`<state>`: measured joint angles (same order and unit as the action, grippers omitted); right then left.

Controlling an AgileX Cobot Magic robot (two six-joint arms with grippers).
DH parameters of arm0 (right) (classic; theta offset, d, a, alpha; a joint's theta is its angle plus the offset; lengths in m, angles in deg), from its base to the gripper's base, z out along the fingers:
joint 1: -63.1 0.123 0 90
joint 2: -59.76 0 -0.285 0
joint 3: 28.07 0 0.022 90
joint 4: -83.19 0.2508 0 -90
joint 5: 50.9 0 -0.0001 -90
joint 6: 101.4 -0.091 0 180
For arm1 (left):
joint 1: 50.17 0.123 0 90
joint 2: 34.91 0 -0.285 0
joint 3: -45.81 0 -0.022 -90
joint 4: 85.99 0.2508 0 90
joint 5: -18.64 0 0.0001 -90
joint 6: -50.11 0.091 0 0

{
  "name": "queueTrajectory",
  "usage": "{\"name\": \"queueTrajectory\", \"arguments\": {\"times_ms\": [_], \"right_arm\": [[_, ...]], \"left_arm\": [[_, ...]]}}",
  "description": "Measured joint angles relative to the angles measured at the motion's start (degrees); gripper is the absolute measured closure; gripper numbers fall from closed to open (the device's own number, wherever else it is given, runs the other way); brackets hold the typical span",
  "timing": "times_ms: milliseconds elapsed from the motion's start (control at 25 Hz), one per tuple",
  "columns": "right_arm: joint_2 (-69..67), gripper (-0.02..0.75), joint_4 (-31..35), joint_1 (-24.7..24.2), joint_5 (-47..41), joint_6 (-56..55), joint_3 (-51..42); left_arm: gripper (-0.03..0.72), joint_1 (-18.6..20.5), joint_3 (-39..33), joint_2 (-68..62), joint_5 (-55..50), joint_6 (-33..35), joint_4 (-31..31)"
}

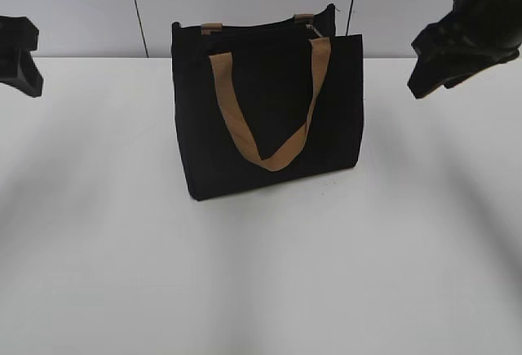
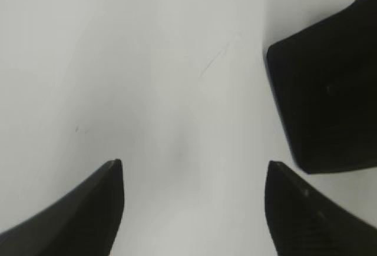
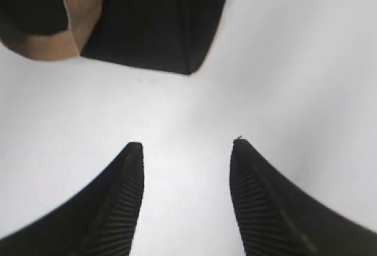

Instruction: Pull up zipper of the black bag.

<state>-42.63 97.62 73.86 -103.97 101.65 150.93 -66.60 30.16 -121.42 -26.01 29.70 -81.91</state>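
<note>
Plain white table (image 1: 261, 290), black bag (image 1: 269, 110) stood upright on it toward twelve o'clock, tan strap handle (image 1: 269, 155) draped down its front

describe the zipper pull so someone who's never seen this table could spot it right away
On the white table stands one black bag with tan strap handles. Follow its top edge to the right rear corner, beside the rear strap's end: the zipper is the tiny silvery glint there, the only metal on the dark fabric.

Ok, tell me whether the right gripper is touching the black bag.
Apart. In the right wrist view the open right gripper has bare white table between its fingertips and the black bag; the exterior view also shows it off to the bag's side.
</note>
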Motion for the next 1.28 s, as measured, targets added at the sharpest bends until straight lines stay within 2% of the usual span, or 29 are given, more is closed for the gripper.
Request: {"name": "queueTrajectory", "arguments": {"times_ms": [120,280,520,680,800,1040,1280], "right_arm": [[0.52,0.373,-3.11,0.00,-6.13,-5.54,0.00],[1.86,0.373,-3.58,-1.02,-13.25,-8.83,0.00],[2.01,0.373,-3.81,-10.44,-16.05,-12.59,0.36],[2.62,0.373,-4.39,-15.43,-16.11,-12.78,0.42],[5.20,0.373,-4.37,-16.04,-16.11,-12.72,-0.44],[18.55,0.375,-4.02,-16.04,-16.23,-12.02,-13.24],[34.49,0.377,-3.78,-16.04,-16.52,-11.98,-27.37]], "left_arm": [[0.147,1.21,2.13,-1.17,-7.72,2.47,-0.43],[0.149,4.81,2.35,-3.67,-12.45,5.38,-0.84],[0.190,11.09,2.58,-4.59,-15.77,13.19,-5.87],[0.206,11.61,2.64,-4.59,-18.13,15.54,-7.83],[0.208,11.67,2.64,-4.52,-20.52,15.95,-7.99],[0.209,11.67,0.70,2.70,-24.30,16.01,-7.75],[0.209,11.67,-7.04,17.57,-24.37,16.17,-7.75]]}}
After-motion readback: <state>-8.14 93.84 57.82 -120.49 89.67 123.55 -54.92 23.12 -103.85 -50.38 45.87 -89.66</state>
